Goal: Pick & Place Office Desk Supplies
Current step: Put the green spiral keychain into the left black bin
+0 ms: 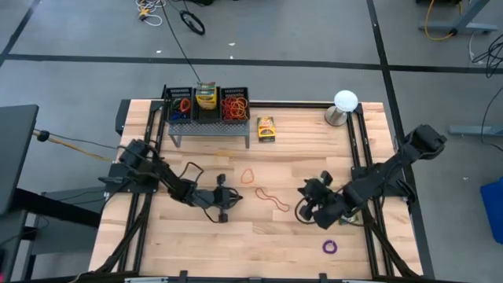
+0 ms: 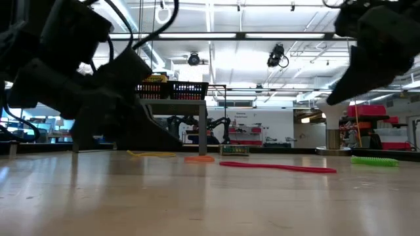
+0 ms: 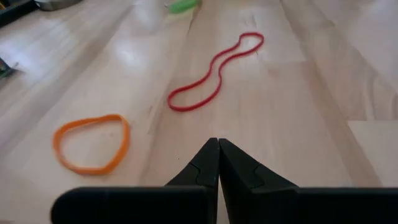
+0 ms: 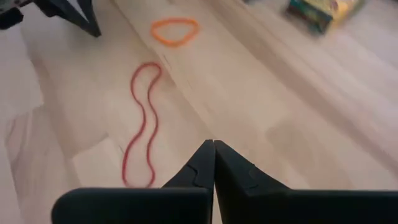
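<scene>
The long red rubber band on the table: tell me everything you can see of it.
The red rubber band is a thin, rubbery closed loop, pinched in the middle into a narrow figure-eight. It lies flat and slack on the bare wooden table, near the middle, between the two arms. An orange rubber band lies close by, apart from it. Nothing touches it: both shut grippers, left and right, are clear of it.

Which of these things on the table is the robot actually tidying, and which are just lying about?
Job: orange band, red band, purple band, green band, crayon box, black tray of bands.
Lying about: white-topped metal cylinder, floor cables.
</scene>
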Robot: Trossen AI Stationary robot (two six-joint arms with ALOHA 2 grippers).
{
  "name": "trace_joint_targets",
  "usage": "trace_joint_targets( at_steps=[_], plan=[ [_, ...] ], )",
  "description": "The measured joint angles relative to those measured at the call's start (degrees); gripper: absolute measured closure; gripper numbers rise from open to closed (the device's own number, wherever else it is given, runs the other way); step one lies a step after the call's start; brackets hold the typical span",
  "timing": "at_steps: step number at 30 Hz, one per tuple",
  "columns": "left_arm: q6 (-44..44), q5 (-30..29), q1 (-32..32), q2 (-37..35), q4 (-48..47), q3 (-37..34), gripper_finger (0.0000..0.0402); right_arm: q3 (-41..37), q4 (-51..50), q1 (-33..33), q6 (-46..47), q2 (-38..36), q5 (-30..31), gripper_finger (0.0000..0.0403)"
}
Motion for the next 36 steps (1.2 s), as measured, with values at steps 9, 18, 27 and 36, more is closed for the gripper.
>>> trace_joint_targets(
  at_steps=[9, 18, 27, 36],
  plan=[
    [1.34, 0.11, 0.00, 4.37, -0.04, 3.74, 0.0391, 0.02, -16.99, 2.64, 23.91, 0.00, -8.40, 0.0364],
    [1.70, 0.11, 0.00, 4.37, 0.49, 3.83, 0.0390, -5.43, -13.56, -1.44, 22.81, 0.25, -10.78, 0.0288],
    [1.00, 0.14, 0.00, 4.35, 0.51, 3.83, 0.0390, -11.61, -8.14, -7.72, 15.66, 0.26, -14.11, 0.0266],
    [0.02, 0.14, 0.00, 4.35, 0.55, 3.82, 0.0390, -13.03, -2.64, -9.09, 10.35, 0.26, -15.99, 0.0304]
  ],
)
